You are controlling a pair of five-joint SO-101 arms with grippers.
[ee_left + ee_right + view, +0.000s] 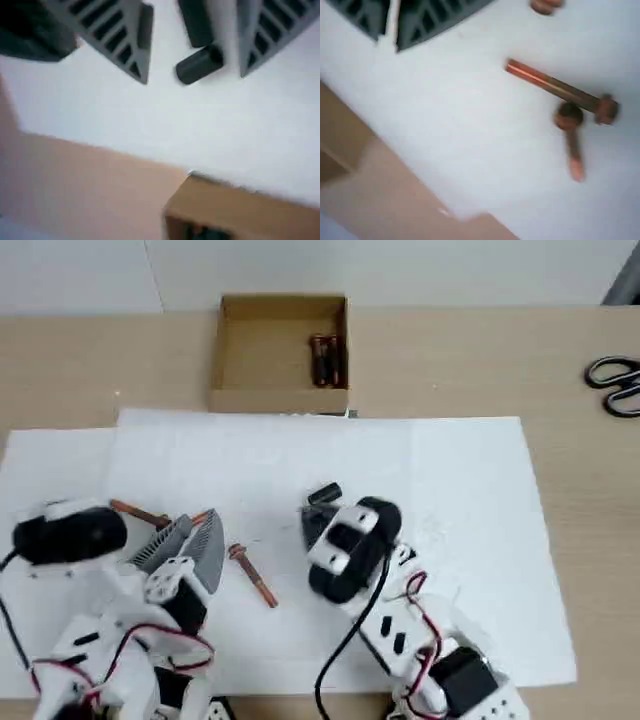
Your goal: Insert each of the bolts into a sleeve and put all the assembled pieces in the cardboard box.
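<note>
Inside the cardboard box [280, 400] at the table's far side lie assembled pieces [325, 360]. A black sleeve [322, 493] rests on the white paper. My left gripper [318, 512] is the arm near the middle; it stands open with the sleeve [199, 65] between its fingertips [137, 70], and the box [240, 210] is farther ahead. My right gripper [195, 522] is the arm at the left, with its grey fingers [420, 20] slightly open and nothing seen between them. Copper bolts [253, 577] [140, 512] lie around it on the paper, two of them [555, 87] [572, 145] touching, one's head against the other's shank.
A white paper sheet [460, 500] covers the middle of the wooden table [100, 350]. Scissors [615, 385] lie at the far right edge. Both arms' bodies and cables crowd the near edge.
</note>
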